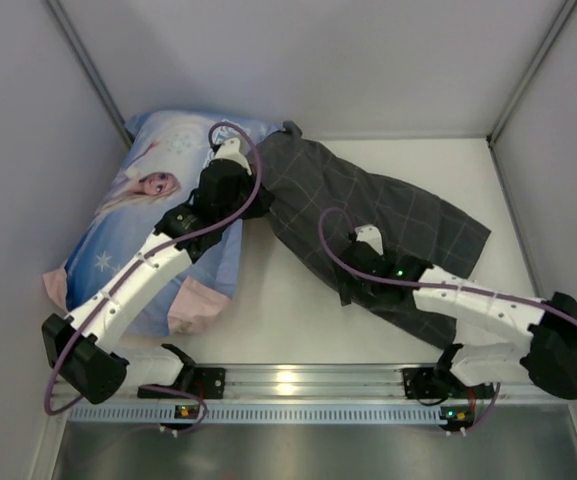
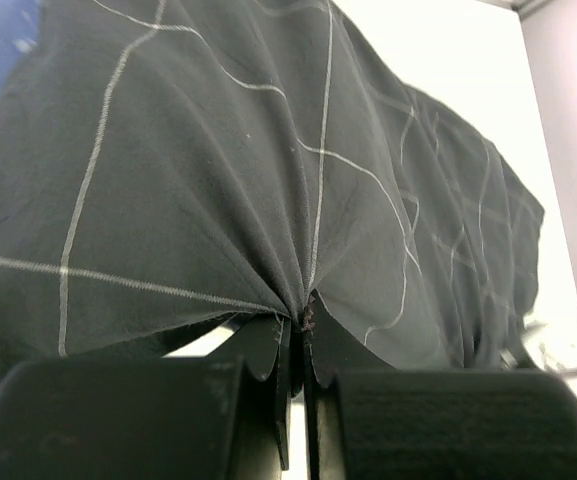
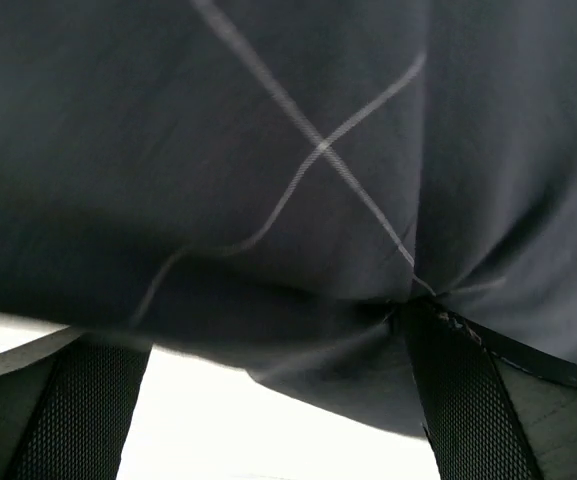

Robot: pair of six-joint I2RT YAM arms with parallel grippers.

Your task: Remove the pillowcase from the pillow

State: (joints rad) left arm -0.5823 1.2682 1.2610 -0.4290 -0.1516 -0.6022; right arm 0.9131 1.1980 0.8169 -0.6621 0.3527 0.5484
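Nearest is the rail [image 1: 298, 380] carrying both arm bases at the table's [image 1: 268, 310] front edge. Just beyond it, the right gripper [image 3: 240, 328] sits at the near long edge of the pillowcase [image 1: 388, 215], about midway along. Its jaws are spread wide, with cloth draped across the gap and puckered against one finger [image 3: 458, 390]. The pillowcase lies diagonally, its long axis running from far left to nearer right. At the far-left end, the left gripper [image 2: 303, 325] is pinched tight on a gather of cloth. No white pillow shows, so I cannot tell whether it is inside. Any pull probably wants to follow that diagonal. Farthest left lies a blue cartoon pillow [image 1: 138, 220].
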